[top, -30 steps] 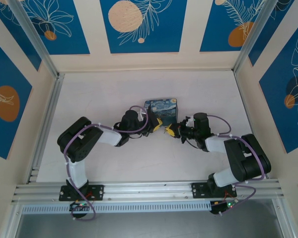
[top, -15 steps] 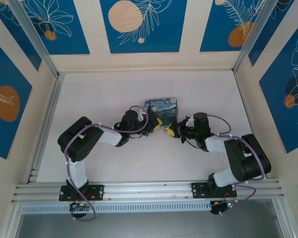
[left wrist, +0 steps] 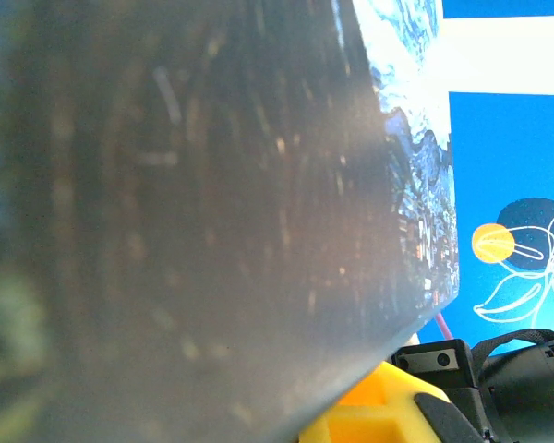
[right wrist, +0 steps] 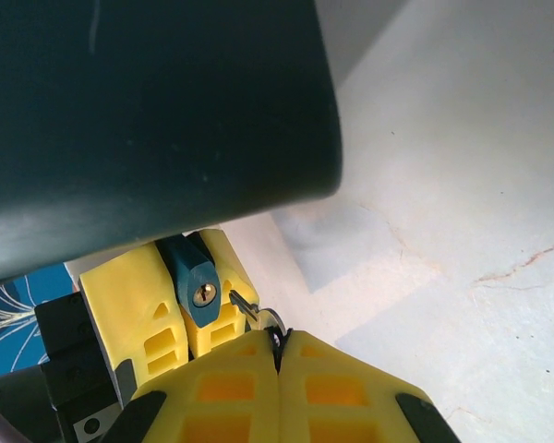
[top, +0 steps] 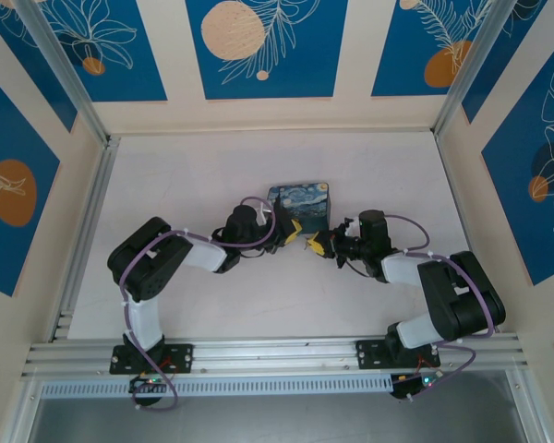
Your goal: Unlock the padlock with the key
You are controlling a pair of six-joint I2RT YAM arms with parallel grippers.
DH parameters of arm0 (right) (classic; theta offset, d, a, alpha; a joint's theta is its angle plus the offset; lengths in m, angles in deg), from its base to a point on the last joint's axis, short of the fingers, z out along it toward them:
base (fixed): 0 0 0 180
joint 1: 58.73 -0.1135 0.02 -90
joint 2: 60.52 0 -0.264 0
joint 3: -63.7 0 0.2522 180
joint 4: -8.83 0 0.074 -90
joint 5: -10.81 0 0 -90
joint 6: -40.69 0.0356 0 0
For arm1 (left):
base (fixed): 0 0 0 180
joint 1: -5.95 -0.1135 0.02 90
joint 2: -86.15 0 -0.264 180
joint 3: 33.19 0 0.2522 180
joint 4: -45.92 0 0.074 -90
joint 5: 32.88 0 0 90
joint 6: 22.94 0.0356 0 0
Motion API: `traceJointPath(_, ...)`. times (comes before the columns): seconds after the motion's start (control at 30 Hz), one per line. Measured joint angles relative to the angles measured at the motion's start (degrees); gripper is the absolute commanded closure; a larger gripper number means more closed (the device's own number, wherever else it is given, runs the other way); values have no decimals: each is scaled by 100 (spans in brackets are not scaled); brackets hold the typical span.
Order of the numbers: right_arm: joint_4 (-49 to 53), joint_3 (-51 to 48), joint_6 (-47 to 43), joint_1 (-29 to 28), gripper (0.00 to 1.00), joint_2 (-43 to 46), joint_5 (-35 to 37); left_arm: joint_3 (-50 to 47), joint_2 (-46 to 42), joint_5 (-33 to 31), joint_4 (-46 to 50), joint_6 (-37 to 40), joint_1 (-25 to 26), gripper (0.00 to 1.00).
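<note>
— Right wrist: right gripper (right wrist: pixel 279 351) pinching key (right wrist: pixel 246 308), fingers closed tight on it.
— Padlock (right wrist: pixel 192 275) sitting where?
— Being clamped in left gripper's (right wrist: pixel 183 297) narrow pinch, near box (top: pixel 300 205) front, keyhole facing camera; key tip hovering just beside keyhole.

You have the box (top: pixel 300 205) mid-tabletop (top: pixel 185 175); the padlock (right wrist: pixel 196 281) sits just before the box, the key (right wrist: pixel 249 312) also before it, farther right.

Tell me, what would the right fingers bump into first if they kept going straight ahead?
Probably the padlock, pinched in the left fingers just ahead. The key sticking out of the right fingers would reach it first, near the keyhole, though the depth is hard to judge.
</note>
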Motion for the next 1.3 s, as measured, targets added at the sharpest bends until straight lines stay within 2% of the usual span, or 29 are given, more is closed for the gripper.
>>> traceJointPath(0.8,221,195,-35,-68,100,-26,87,0,57,-22,-4,-83,11,100)
traceJointPath(1.1,-76,201,-48,-72,100,-201,90,0,57,-114,-11,-162,37,100)
traceJointPath(1.3,-380,203,-361,-4,100,-319,44,0,57,-216,-133,-284,39,100)
